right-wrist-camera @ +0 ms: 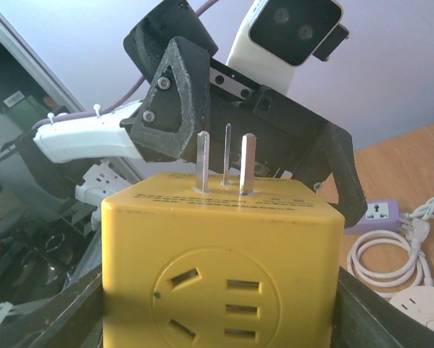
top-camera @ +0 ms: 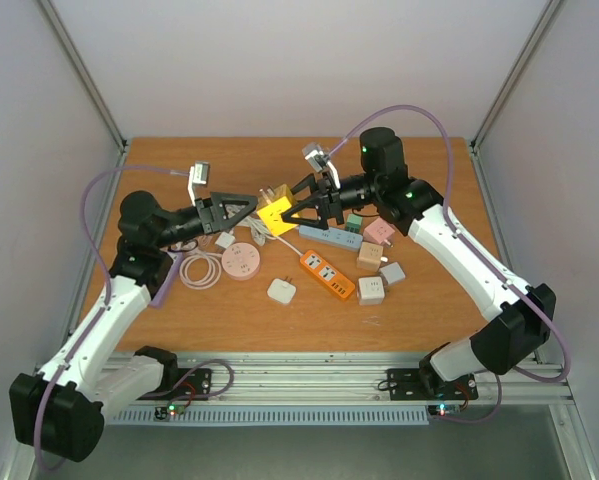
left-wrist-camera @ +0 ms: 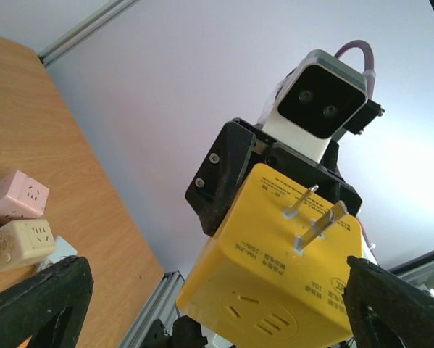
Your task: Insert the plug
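Note:
A yellow cube plug adapter (top-camera: pixel 275 213) hangs in the air above the middle of the table. My right gripper (top-camera: pixel 304 207) is shut on it; in the right wrist view the cube (right-wrist-camera: pixel 224 268) fills the gap between my fingers, and its three metal prongs (right-wrist-camera: pixel 226 163) point away, toward the left gripper (right-wrist-camera: pixel 238 138). My left gripper (top-camera: pixel 243 208) is open wide just left of the cube and does not touch it. In the left wrist view the cube (left-wrist-camera: pixel 274 283) sits ahead between my spread fingertips (left-wrist-camera: pixel 43 304), prongs (left-wrist-camera: pixel 314 217) facing me.
Under the arms lie an orange power strip (top-camera: pixel 327 273), a pale blue strip (top-camera: pixel 329 240), a pink round socket (top-camera: pixel 241 262), a coiled white cable (top-camera: pixel 201 270), a white cube (top-camera: pixel 282 291) and several small cubes (top-camera: pixel 371 290) at the right.

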Robot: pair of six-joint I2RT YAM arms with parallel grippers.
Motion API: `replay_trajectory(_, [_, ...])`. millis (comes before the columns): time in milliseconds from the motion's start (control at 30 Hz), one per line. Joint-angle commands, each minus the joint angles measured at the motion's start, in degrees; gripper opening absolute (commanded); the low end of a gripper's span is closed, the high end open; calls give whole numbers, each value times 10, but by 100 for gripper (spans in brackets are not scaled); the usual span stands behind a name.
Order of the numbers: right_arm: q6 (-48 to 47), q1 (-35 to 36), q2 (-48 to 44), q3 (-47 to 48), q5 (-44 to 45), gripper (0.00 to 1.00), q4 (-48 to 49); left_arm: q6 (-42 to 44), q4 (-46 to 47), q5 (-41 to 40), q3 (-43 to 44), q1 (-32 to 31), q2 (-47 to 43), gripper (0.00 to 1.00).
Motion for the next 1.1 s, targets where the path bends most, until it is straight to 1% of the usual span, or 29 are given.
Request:
replay_trajectory(0, [-19, 4, 1, 25, 5, 57, -16, 12, 50, -19, -12, -2, -5, 94])
replay_trajectory(167, [43, 10, 12, 24, 18, 59, -12, 7, 93, -14, -30, -3, 8, 95])
replay_trajectory(267, [87, 16, 13, 3, 29, 59, 29, -1, 119, -10, -38, -5, 23, 95])
replay_trajectory(333, [113, 16, 15, 0, 32, 59, 42, -25, 151, 1, -42, -8, 38, 94])
replay_trajectory(467, [142, 16, 25, 11, 47, 58, 39, -96, 259, 26, -56, -13, 60, 89])
replay_trajectory(567, [156, 16, 35, 18, 54, 59, 33, -137, 300, 28, -67, -12, 67, 88])
replay_trajectory(667, [166, 16, 42, 19, 69, 59, 30, -161, 330, 24, -78, -12, 69, 92])
replay_trajectory(733, [173, 16, 43, 16, 78, 59, 32, -170, 346, 23, -83, -13, 67, 95])
replay_trajectory(800, [182, 16, 44, 16, 86, 59, 35, -171, 344, 22, -84, -13, 64, 95])
replay_trajectory(867, [196, 16, 46, 17, 92, 59, 38, -169, 342, 22, -86, -13, 63, 93])
replay_trajectory(933, [216, 16, 49, 20, 95, 59, 40, -168, 340, 22, -86, -13, 62, 87])
replay_trajectory(1000, [230, 16, 52, 19, 91, 59, 44, -165, 332, 21, -86, -13, 61, 80])
replay_trajectory(1067, [244, 15, 53, 17, 88, 59, 49, -160, 318, 16, -85, -12, 57, 71])
